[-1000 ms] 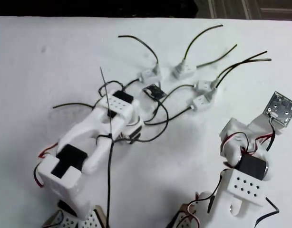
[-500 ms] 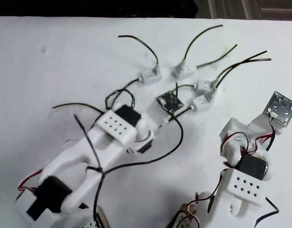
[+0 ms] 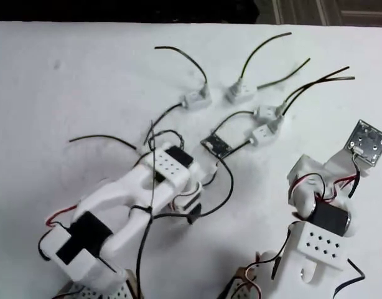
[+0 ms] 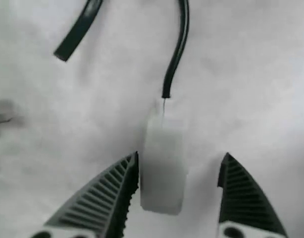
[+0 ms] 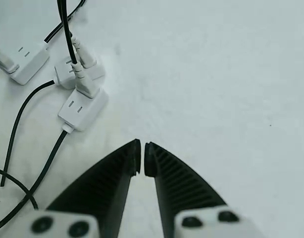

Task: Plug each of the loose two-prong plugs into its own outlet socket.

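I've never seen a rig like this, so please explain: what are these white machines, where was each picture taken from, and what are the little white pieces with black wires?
These are two small robot arms side by side at a white table. The wide picture looks down from a fixed camera above. The other two come from cameras on the arms' wrists, so the dark ridged fingers in them are that arm's own hand. On the table lie white connector pieces on black cords: plugs and socket blocks, meant to be joined. The left hand is open, its fingers either side of one white plug, not clamped on it. The right hand is shut and holds nothing; a two-slot socket block lies on the table ahead of it.
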Controlling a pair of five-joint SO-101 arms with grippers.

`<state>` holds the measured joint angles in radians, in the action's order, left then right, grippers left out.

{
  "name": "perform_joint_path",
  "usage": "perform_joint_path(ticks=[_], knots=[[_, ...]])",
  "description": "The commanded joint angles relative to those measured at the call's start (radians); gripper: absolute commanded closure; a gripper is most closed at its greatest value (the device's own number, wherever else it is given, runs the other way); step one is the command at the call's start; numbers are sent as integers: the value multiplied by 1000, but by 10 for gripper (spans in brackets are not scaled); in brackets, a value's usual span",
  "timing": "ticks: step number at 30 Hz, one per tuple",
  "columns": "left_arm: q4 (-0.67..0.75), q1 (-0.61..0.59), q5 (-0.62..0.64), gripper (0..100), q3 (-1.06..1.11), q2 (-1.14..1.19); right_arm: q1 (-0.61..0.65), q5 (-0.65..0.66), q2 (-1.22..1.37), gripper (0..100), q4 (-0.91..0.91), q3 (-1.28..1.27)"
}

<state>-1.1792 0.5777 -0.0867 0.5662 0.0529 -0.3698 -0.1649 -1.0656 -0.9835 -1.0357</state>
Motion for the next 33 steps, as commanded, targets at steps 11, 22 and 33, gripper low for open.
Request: perform_joint_path(ticks=[11,22,33], knots=[[-112,-176,-81,712,-213,8,-5,2,4,980,18,5],[-57,-352,-172,714,-224,-13,-5,2,4,980,18,5],[-227,-127,-173,708,-147,-254,25,2,4,980,62,-28]])
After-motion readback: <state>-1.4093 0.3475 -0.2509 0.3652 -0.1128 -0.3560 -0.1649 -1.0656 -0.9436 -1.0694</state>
